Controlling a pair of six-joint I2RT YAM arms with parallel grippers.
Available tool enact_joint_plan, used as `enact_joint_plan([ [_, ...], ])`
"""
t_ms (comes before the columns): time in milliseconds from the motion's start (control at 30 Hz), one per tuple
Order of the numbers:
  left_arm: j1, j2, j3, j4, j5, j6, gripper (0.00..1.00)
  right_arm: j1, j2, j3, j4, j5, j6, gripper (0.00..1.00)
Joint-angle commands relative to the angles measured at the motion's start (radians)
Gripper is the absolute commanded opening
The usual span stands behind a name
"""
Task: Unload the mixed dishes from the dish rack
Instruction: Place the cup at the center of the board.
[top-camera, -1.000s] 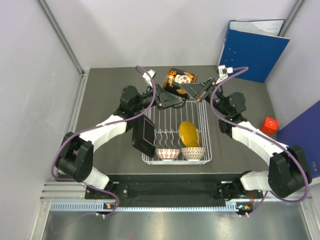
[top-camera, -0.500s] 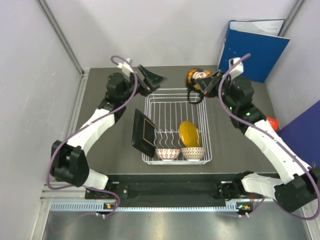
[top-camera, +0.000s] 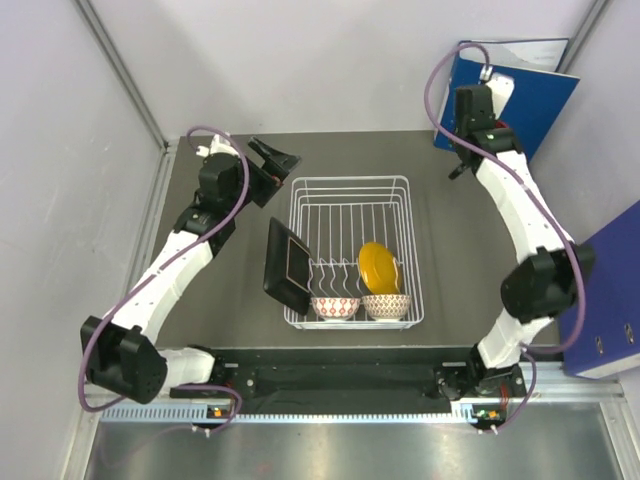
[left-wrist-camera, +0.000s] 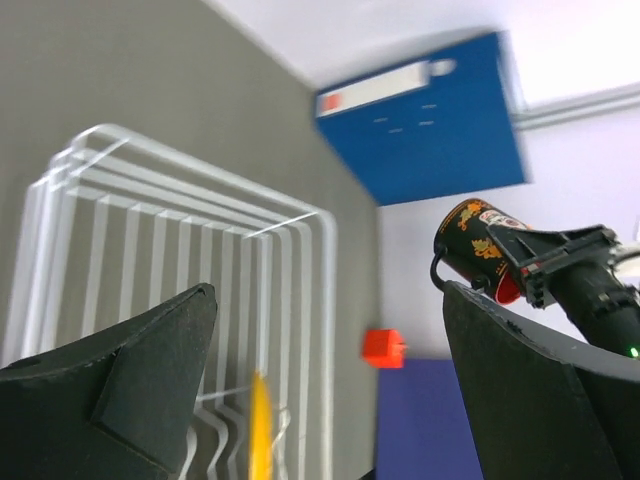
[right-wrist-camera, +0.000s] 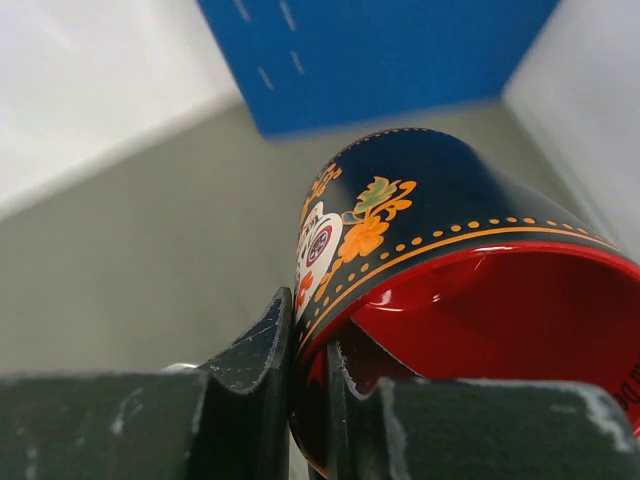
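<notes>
Left gripper: jaws wide apart, nothing between them, hanging above the table just off the rack's far-left corner. In the left wrist view both fingers frame the rack from above, with a clear gap between them.

Black square plate: on edge and tilted at the rack's near-left side, across the left rim in the top view. Cannot tell if it sits inside or leans on the outside.

Rack: white wire, mid-table, far half bare.

Left bowl and right bowl: both patterned, side by side along the near wall of the rack, tipped on edge with rims facing the far side.

Yellow plate: upright in the prongs, just behind the right bowl.

Mug: dark outside with orange flowers and a skull face, red inside. It is out of the rack, held in the air at the far right near the blue binder, tipped on its side with the mouth towards the wrist camera.

Right gripper: clamped narrow on the mug's wall, one finger outside and one inside the rim. The arm is raised high and the mug is hidden under the wrist in the top view.

Red cube: on the table at right, seen only in the left wrist view, apart from the rack.
</notes>
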Motion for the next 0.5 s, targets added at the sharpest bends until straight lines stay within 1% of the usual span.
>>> enact_joint_plan([
  [0, 0.004, -0.065, -0.008, -0.154, -0.109, 0.053, 0.99, -0.063, 0.077, 0.008, -0.005, -0.063, 0.027, 0.0],
  [33, 0.004, -0.08, -0.04, -0.154, -0.109, 0.059, 0.99, -0.082, 0.092, -0.014, 0.002, -0.085, 0.033, 0.0],
  [133, 0.006, -0.128, -0.08, -0.159, -0.182, 0.103, 0.99, -0.102, 0.146, -0.035, 0.02, -0.1, 0.054, 0.0],
  [200, 0.006, -0.152, -0.082, -0.192, -0.202, 0.12, 0.99, -0.108, 0.192, -0.028, 0.012, -0.114, 0.071, 0.0],
  [300, 0.006, -0.173, -0.087, -0.222, -0.193, 0.116, 0.99, -0.12, 0.235, -0.021, 0.002, -0.136, 0.091, 0.0],
  [467, 0.006, -0.168, -0.125, -0.217, -0.164, 0.088, 0.99, -0.151, 0.293, -0.023, -0.006, -0.197, 0.126, 0.0],
])
